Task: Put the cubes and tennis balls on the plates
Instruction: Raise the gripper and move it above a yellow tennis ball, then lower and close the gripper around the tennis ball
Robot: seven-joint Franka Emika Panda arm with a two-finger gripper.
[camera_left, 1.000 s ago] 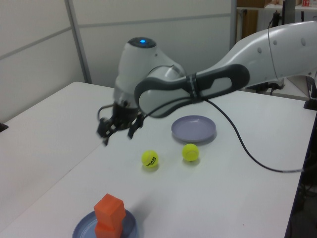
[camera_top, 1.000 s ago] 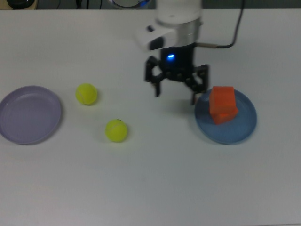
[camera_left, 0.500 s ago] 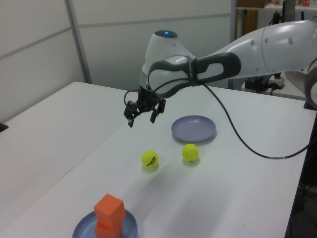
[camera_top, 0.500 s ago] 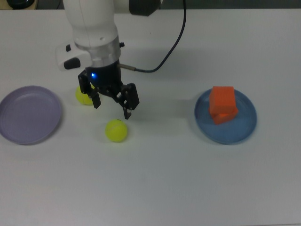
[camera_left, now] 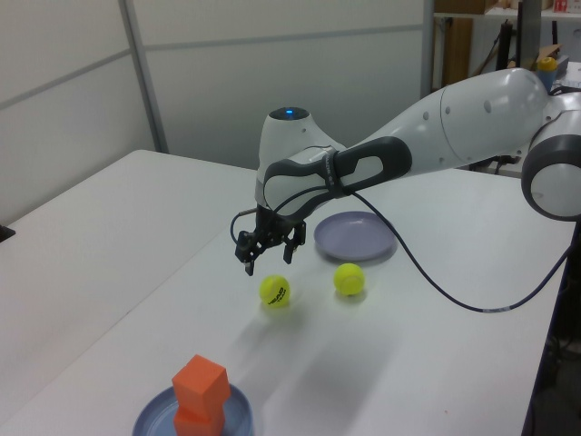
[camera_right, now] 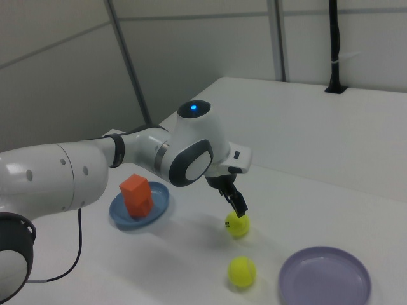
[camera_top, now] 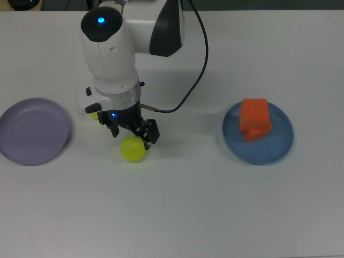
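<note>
top view: the claw [camera_top: 130, 133] hangs spread and empty over the near ball [camera_top: 132, 149]; the far ball [camera_top: 94, 114] peeks out at its 10 o'clock, the purple plate [camera_top: 33, 130] at 9 o'clock. centre both fingers over the near ball before dropping.

left view: the claw [camera_left: 266, 252] sits above the ball [camera_left: 274, 291], apart from it.

right view: both cubes [camera_right: 135, 196] sit stacked on the blue plate [camera_right: 160, 202]. close gently, since a ball rolls.
</note>
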